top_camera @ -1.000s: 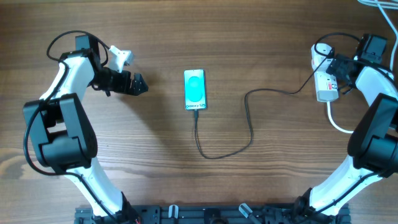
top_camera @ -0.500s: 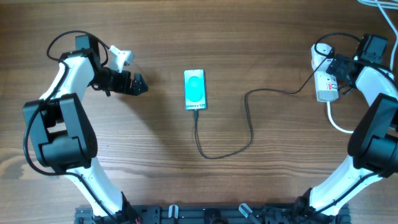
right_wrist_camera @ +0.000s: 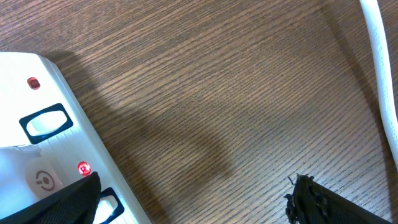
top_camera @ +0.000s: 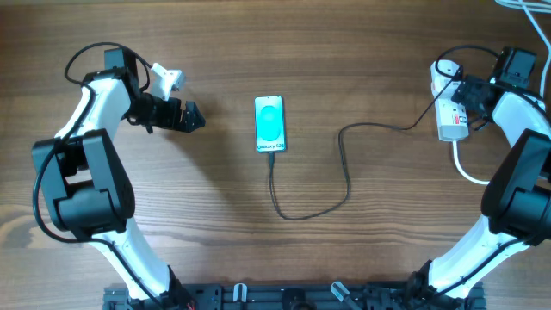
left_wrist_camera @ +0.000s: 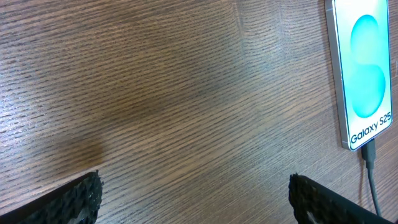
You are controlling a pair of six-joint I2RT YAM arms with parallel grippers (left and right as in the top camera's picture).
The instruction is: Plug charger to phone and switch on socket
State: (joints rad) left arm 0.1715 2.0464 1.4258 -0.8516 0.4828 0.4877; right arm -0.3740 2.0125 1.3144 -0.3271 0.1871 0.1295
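The phone (top_camera: pixel 269 123) lies flat at the table's centre, light blue face up with "Galaxy" text at its near end; it also shows in the left wrist view (left_wrist_camera: pixel 364 71). The charger (top_camera: pixel 344 164), a thin black cable, is plugged into the phone's near end (left_wrist_camera: pixel 369 155) and loops right to the socket (top_camera: pixel 448 108), a white power strip at the far right. A red light glows on the socket (right_wrist_camera: pixel 83 168). My left gripper (top_camera: pixel 191 116) is open, left of the phone. My right gripper (top_camera: pixel 469 93) is open, one finger over the socket's edge.
A thick white cord (top_camera: pixel 465 168) curves from the socket's near end toward the right arm. Another white cord (top_camera: pixel 529 17) lies at the far right corner and shows in the right wrist view. Bare wood table (top_camera: pixel 215 207) surrounds the phone.
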